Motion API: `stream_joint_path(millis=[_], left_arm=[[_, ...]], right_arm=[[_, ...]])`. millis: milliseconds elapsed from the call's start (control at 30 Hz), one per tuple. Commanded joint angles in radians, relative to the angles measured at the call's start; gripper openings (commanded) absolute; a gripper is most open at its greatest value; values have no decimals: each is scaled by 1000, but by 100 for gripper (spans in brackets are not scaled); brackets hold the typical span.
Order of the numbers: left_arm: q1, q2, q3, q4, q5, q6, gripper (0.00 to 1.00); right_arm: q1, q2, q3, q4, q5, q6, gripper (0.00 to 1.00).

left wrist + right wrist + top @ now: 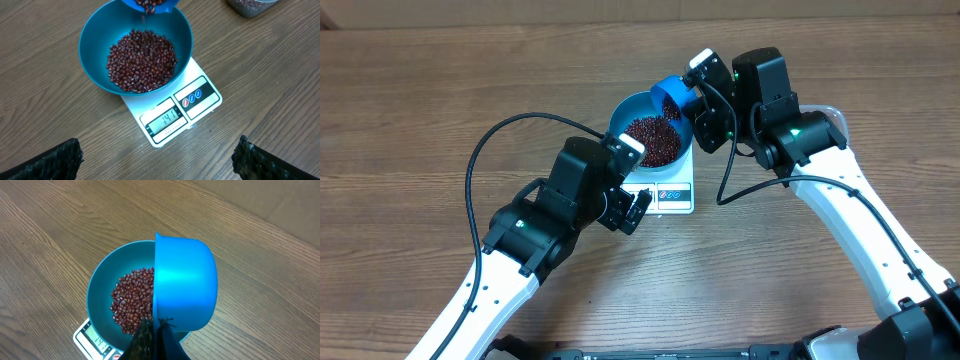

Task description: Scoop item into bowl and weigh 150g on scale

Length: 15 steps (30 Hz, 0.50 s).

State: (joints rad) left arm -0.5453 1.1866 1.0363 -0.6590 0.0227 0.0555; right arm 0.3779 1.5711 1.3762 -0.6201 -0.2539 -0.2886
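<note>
Ok so this is the topping-up step. The right pincer point(156, 330) is clamped tight on the rim of the little blue scoop point(185, 287) and is tipping it over the far rim of the bowl point(92, 50). A few beans point(142, 60) are dribbling off the lip onto the heap inside. The bowl is sitting square on the scale point(200, 107), which is resting on the bench point(40, 120). The display point(165, 120) looks like it's reading a bit under the target, so I'd say the job is nearly there but not done.

The left pincer point(160, 165) is hanging just in front of the scale with its fingers wide apart. It's holding nothing, basically just pointing its camera at the readout.

Next move, my guess: it's calling for a really gentle tilt, trickling a few beans at a time and levelling the scoop the moment the number hits. Dump the lot and it's overshooting, and then somebody's fishing beans back out.
</note>
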Motion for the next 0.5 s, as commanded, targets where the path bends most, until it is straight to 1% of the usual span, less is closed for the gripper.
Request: stream_joint_path(millis=[0, 467], left_arm=[[2, -13, 2, 2, 0, 9, 99], [2, -13, 2, 2, 0, 9, 100]], right_arm=[[3, -3, 18, 10, 7, -2, 4], [3, -3, 18, 9, 7, -2, 4]])
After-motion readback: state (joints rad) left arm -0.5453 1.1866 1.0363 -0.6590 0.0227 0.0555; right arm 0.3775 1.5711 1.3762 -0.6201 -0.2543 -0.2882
